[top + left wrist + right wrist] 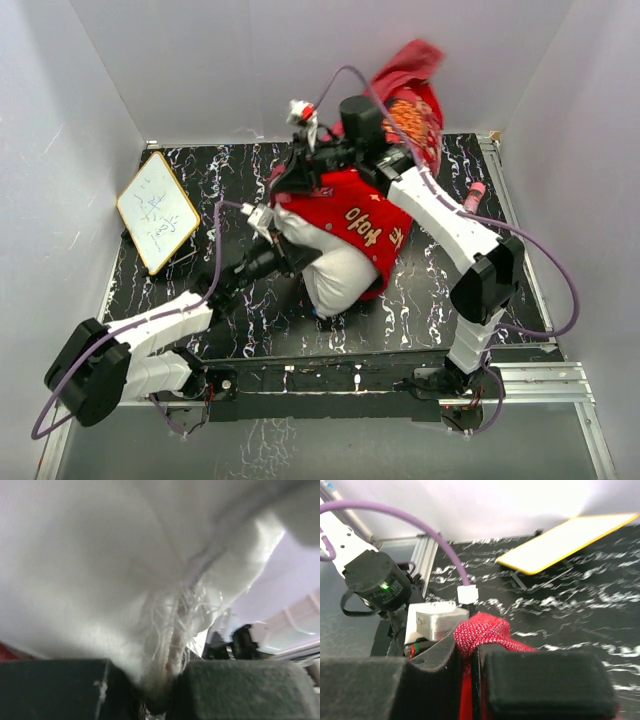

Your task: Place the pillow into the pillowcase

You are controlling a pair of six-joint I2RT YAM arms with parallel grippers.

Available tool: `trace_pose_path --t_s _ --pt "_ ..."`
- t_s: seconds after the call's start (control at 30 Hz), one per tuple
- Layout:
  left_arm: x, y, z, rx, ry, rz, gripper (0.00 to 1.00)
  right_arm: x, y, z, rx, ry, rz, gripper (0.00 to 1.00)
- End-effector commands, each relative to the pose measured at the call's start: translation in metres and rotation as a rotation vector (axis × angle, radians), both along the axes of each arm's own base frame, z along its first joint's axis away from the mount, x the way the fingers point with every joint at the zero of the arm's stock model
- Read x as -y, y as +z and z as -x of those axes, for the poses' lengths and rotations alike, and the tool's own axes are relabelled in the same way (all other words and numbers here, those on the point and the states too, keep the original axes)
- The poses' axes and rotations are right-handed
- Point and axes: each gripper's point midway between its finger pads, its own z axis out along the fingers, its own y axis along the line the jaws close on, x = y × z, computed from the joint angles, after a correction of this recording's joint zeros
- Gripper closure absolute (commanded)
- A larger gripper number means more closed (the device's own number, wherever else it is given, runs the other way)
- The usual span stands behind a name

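While left fingers [55, 690] pinch the pillow [100, 570], right fingers [545, 685] clamp the pillowcase [480, 632]; a whiteboard [157, 210] lies well left

Frayed pillow [90, 575] seam — in left claw [159, 689]

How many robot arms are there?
2. The left arm reaches from the near left to the white pillow; the right arm reaches from the near right over the red pillowcase. None looks hidden.

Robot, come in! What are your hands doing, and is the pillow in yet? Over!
Left gripper shut on pillow. Right gripper shut on pillowcase. Pillow partly in, near end sticking out. Whiteboard off to the side, not blocking.
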Motion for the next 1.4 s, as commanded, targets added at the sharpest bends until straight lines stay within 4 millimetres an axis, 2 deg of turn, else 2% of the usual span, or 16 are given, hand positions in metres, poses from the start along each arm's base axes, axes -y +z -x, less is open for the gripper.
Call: trace_pose_path --t_s 0.0,0.1,0.27,0.3,0.37,0.47,0.57,0.73,0.87,0.97,1.03,1.07,1.13,1.17,1.23,1.37 --pt "-0.026 0.041 0.009 -0.183 0.133 0.416 1.00 -0.029 -0.048 0.012 -0.055 0.023 0.061 0.91" --pt "-0.053 0.007 -0.005 -0.292 0.313 0.471 1.00 -0.024 -0.067 0.023 -0.019 0.044 0.137 0.72" --pt "-0.084 -0.046 -0.013 -0.461 0.508 0.515 1.00 0.014 -0.016 0.055 0.214 0.037 0.098 0.19" --pt "-0.090 -0.054 -0.012 -0.485 0.535 0.531 1.00 0.026 -0.015 0.057 0.242 0.012 0.101 0.12" --pt "-0.100 -0.064 -0.010 -0.516 0.576 0.569 1.00 0.057 -0.009 0.054 0.288 -0.074 0.091 0.03" --pt "-0.107 -0.072 -0.009 -0.537 0.612 0.577 1.00 0.099 -0.038 0.041 0.273 -0.219 0.143 0.01" --pt "-0.109 -0.067 -0.010 -0.526 0.621 0.572 1.00 0.127 -0.100 0.032 0.235 -0.375 0.262 0.01" --pt "-0.103 -0.053 -0.012 -0.496 0.595 0.528 0.97 0.152 -0.164 0.031 0.172 -0.529 0.343 0.02" --pt "-0.097 -0.044 -0.010 -0.476 0.554 0.518 0.96 0.171 -0.188 0.014 0.173 -0.666 0.414 0.03" --pt "-0.094 -0.041 -0.009 -0.473 0.537 0.523 0.95 0.170 -0.201 0.011 0.152 -0.669 0.431 0.05" --pt "-0.092 -0.036 -0.010 -0.462 0.521 0.525 0.95 0.169 -0.206 0.007 0.139 -0.676 0.439 0.17" --pt "-0.090 -0.033 -0.010 -0.451 0.512 0.526 0.95 0.168 -0.206 0.005 0.137 -0.678 0.441 0.34" --pt "-0.088 -0.023 -0.013 -0.414 0.500 0.525 0.93 0.161 -0.192 0.005 0.139 -0.648 0.420 0.76" --pt "-0.087 -0.017 -0.016 -0.391 0.504 0.520 0.92 0.153 -0.178 0.011 0.149 -0.591 0.387 0.90" --pt "-0.088 -0.006 -0.029 -0.345 0.534 0.492 0.92 0.130 -0.138 0.036 0.191 -0.386 0.293 0.92" --pt "-0.081 0.025 -0.065 -0.247 0.558 0.453 0.96 0.085 -0.021 0.081 0.283 -0.022 0.042 0.92"
